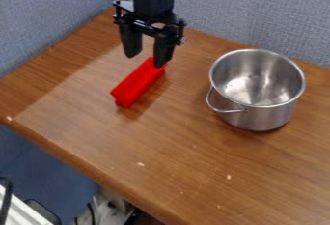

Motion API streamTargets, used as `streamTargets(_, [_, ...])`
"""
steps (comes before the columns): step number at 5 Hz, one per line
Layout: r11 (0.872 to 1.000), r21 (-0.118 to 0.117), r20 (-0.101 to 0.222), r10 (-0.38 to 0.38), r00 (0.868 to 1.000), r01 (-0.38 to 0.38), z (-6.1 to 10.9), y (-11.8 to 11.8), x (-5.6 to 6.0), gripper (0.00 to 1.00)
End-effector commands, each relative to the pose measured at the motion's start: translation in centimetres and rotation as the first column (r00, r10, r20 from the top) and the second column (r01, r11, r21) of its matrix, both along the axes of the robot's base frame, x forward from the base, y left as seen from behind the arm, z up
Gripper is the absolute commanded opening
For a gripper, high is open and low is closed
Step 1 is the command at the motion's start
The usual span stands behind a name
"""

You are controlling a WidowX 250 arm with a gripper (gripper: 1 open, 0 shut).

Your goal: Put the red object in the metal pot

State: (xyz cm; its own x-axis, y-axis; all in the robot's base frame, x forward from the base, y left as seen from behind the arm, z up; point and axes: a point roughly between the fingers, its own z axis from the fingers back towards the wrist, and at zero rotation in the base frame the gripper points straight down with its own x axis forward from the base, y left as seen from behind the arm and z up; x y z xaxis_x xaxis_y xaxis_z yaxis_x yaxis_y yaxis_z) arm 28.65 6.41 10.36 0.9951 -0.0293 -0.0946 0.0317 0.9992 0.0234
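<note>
Wooden table, centre left of the frame: one red block lying flat and slanted. Black gripper, upper centre, pointing down over the block's upper end, jaws spread wide and holding nothing. Right of centre: shiny metal pot, upright, apart from the block.

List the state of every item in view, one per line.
gripper: open, pointing down, over the far end of the red block, holding nothing.
red block: lying flat on the table, outside the pot, not gripped.
metal pot: upright, empty, handle on its left side.
table: wooden, bearing the block and the pot.
</note>
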Motion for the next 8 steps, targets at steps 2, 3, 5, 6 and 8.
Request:
streamTargets(2, [1.000,0.003,0.003,-0.028,1.000,0.028,0.6,0.9,-0.9,1.00])
streamTargets(3, [1.000,-0.003,0.001,-0.027,1.000,0.027,-0.1,1.2,-1.1,1.00])
streamTargets(5, [0.999,-0.002,-0.001,-0.043,0.999,0.043,-1.8,1.8,-1.2,1.00])
streamTargets(6, [1.000,0.005,-0.001,-0.015,1.000,0.015,-2.5,1.8,-1.1,1.00])
streamTargets(8, [1.000,0.008,0.009,-0.013,1.000,0.013,-4.2,1.8,-1.1,1.00])
